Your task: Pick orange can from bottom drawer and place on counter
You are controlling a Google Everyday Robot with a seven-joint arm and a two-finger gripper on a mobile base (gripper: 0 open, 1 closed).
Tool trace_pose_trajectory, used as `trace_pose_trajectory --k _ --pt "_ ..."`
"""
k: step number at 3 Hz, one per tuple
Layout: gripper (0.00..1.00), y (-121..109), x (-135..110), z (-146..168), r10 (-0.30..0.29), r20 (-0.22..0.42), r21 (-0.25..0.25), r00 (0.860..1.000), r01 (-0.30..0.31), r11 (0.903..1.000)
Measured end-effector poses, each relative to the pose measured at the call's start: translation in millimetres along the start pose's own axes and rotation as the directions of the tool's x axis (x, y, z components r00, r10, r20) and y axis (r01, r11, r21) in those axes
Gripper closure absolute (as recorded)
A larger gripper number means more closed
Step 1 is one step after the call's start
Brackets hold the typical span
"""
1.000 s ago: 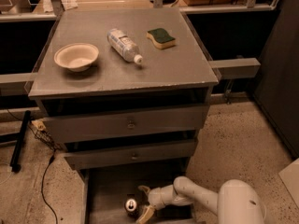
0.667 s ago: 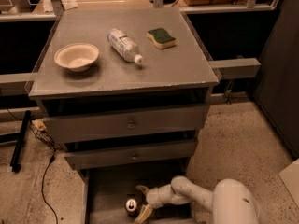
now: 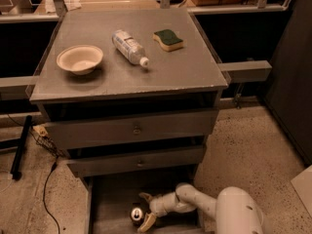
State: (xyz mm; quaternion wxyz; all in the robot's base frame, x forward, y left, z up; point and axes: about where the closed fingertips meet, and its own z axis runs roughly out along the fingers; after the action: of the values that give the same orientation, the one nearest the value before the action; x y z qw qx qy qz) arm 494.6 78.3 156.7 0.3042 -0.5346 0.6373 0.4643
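Observation:
The orange can stands upright on the floor of the open bottom drawer, its silver top showing. My gripper is down inside the drawer just right of the can, open, with one finger behind it and the other finger in front. The fingers flank the can's right side without closing on it. The counter is the grey top of the cabinet above.
On the counter lie a beige bowl, a clear water bottle on its side and a green-and-yellow sponge. Two upper drawers are partly out above the bottom one. A black cable runs over the floor at left.
The gripper and arm have shifted slightly left toward the can inside the drawer. The can has not moved.

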Motion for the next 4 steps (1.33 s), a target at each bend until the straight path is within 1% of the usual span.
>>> trace_pose_trajectory --k 1,4 --pt "0.16 0.1 -0.1 0.5 0.0 0.001 -0.001 1.0 0.001 1.0" --pt "0.86 0.1 -0.1 0.6 0.0 0.001 -0.001 1.0 0.0 1.0"
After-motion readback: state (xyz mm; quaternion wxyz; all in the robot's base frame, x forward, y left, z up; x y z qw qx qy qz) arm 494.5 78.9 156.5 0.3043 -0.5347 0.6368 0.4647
